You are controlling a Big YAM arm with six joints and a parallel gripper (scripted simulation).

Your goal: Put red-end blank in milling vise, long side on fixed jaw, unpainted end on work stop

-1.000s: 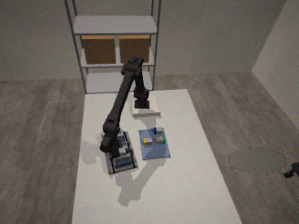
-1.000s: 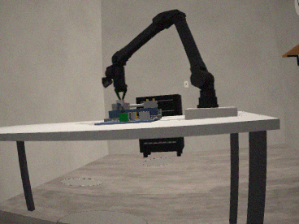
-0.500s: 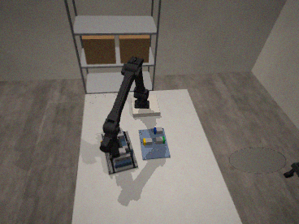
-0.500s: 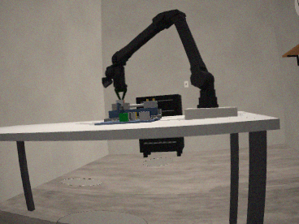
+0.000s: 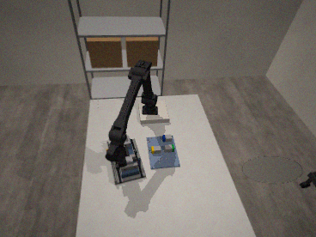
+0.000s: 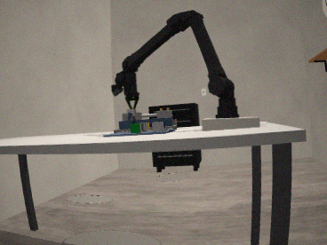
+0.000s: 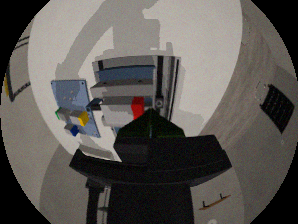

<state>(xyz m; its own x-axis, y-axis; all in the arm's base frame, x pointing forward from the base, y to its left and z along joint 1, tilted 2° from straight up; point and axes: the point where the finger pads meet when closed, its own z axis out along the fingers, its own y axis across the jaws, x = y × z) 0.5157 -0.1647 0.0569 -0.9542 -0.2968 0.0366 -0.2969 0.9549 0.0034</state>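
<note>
The milling vise (image 5: pixel 128 165) stands on the white table, left of the blue plate (image 5: pixel 163 152). In the wrist view the blank with the red end (image 7: pixel 137 106) lies inside the vise (image 7: pixel 129 86) between the jaws, and my fingers hide part of it. My gripper (image 6: pixel 132 106) is shut on nothing and hangs just above the vise (image 6: pixel 147 121); it also shows in the wrist view (image 7: pixel 149 125). Three other blanks lie on the plate: one with a blue end (image 5: pixel 164 138), one with a yellow end (image 5: pixel 153 148) and one with a green end (image 5: pixel 173 148).
The arm's base stands on a pale block (image 5: pixel 154 115) at the back of the table. A metal shelf with brown boxes (image 5: pixel 122 51) stands behind the table. The plate (image 7: pixel 73 106) lies left of the vise in the wrist view.
</note>
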